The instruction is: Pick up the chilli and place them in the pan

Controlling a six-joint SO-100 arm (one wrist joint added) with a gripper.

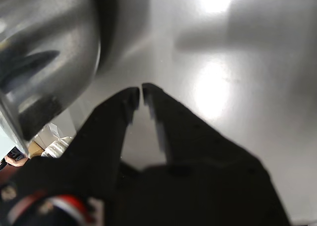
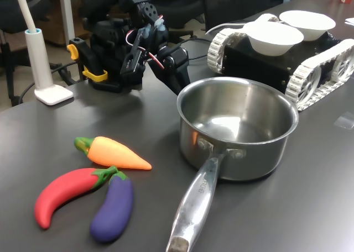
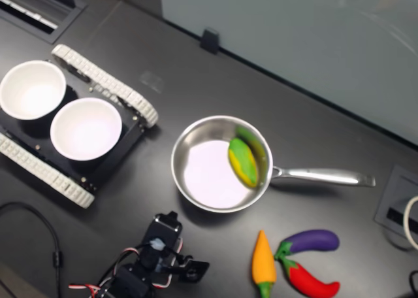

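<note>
Carrot (image 2: 115,153): orange cone with a green stem cap, lying flat on the dark bench (image 2: 310,197), untouched. In the first exterior view it sits at the near left, stem toward the first exterior view's left and point toward the pan. The stem cap of the red chilli toy (image 2: 67,193) lies just beside its lower flank; the purple eggplant toy (image 2: 113,209) is nearer again. In the second exterior view the carrot (image 3: 263,263) lies near the bottom edge, below the pan, its point toward the pan.

Pan (image 2: 238,131): steel, upright, mid-bench, long handle (image 2: 194,205) running toward the near edge in the first exterior view. It holds a toy; the yellow-green shape against its inner wall in the second exterior view is a solid toy.

Gripper (image 1: 142,92): black, fingers (image 1: 130,103) nearly together with only a thin slit between the tips, nothing held. The wrist view shows them low over bare bench, the pan's outer wall close alongside.

Arm (image 2: 135,39): folded and crouched at the far left of the bench in the first exterior view, gripper dipped behind the pan's far-left rim.

Key relation: the chilli lies well apart from the fingers, nearer the camera and to the first exterior view's left, with the pan's left flank alongside the path. Judged next need: lift clear of the pan, swing toward the chilli, open, and close across its short width
</note>
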